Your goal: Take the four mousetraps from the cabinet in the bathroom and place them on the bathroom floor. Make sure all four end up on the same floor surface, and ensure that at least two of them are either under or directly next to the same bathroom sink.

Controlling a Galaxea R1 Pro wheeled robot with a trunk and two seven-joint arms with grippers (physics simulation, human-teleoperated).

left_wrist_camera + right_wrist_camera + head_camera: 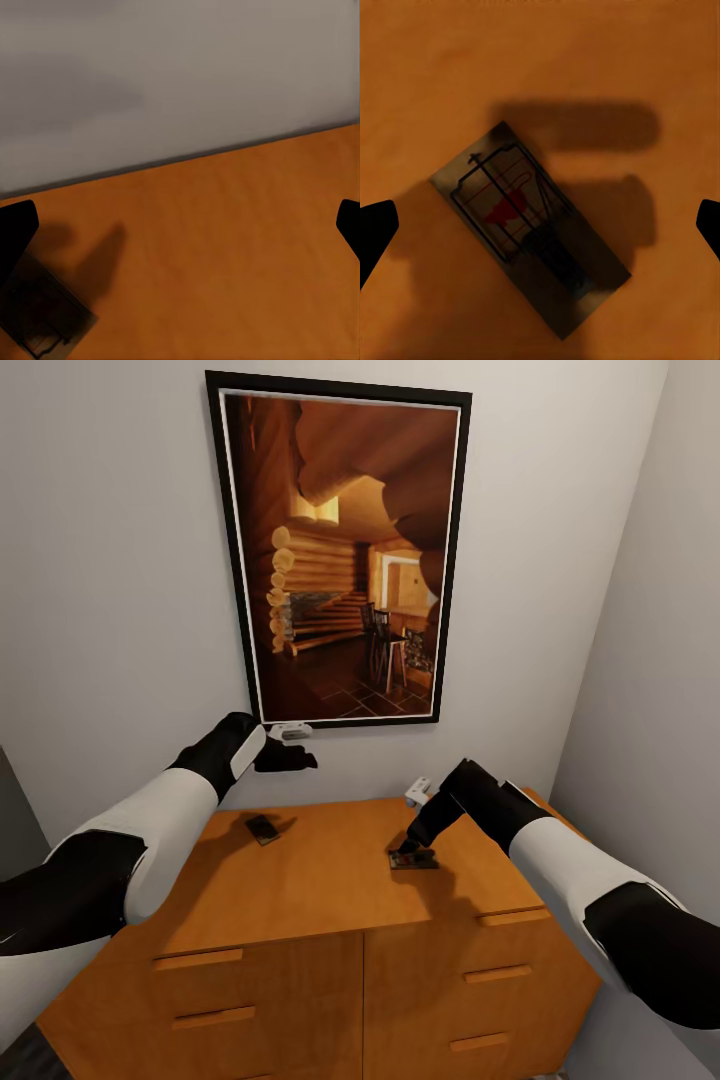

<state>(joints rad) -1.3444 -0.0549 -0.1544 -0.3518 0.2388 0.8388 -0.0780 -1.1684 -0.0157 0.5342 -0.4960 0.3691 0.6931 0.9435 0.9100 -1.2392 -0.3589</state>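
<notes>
Mousetrap [529,229] between open right tool [540,225] fingers

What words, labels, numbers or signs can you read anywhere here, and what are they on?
None can be read. The framed picture shows a log cabin room with no lettering. The mousetrap under the right hand bears a red spot but no print, and the cabinet is plain wood.

A cabinet [330,890] stands against a wall, below a framed picture [340,555]. Two mousetraps lie on the cabinet's top: one mousetrap [262,828] toward its left rear, the other mousetrap [413,859] toward its right, nearer the front edge. Drawer fronts [260,1000] lie below the top.
</notes>
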